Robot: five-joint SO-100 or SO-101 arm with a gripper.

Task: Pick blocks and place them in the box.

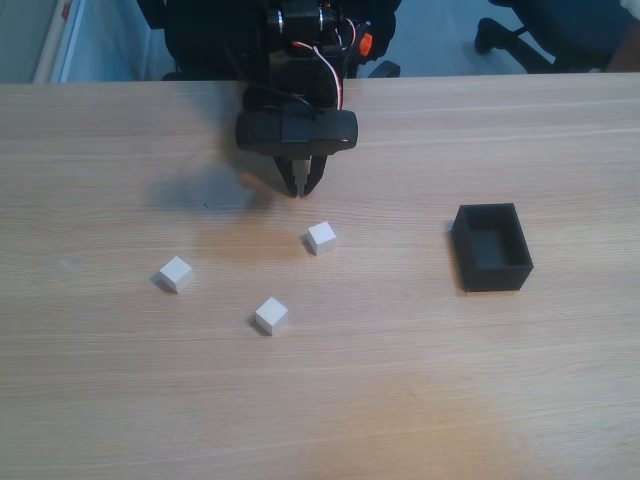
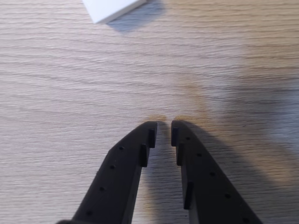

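Right now the gripper (image 1: 303, 189) hangs over the wooden table (image 1: 400, 400) near its far edge, tips pointing down; in the wrist view the two black fingers (image 2: 149, 135) stand almost together with only a thin slit between them and nothing in it, so the claw is clenched and empty, which I'd guess is just its travelling posture before a grab. All three white blocks lie loose on the bare wood: the nearest cube (image 1: 321, 237) sits just in front of the tips, and is probably the white corner (image 2: 112, 8) at the top edge of the wrist view; a second cube (image 1: 175, 273) lies off to the left in the fixed view, and a third (image 1: 271, 314) closer to the camera. The black open-topped box (image 1: 492, 246) stands well apart to the right, nothing visible inside, so no block has gone in yet. My guess is the claw must spread before dropping onto that nearest cube
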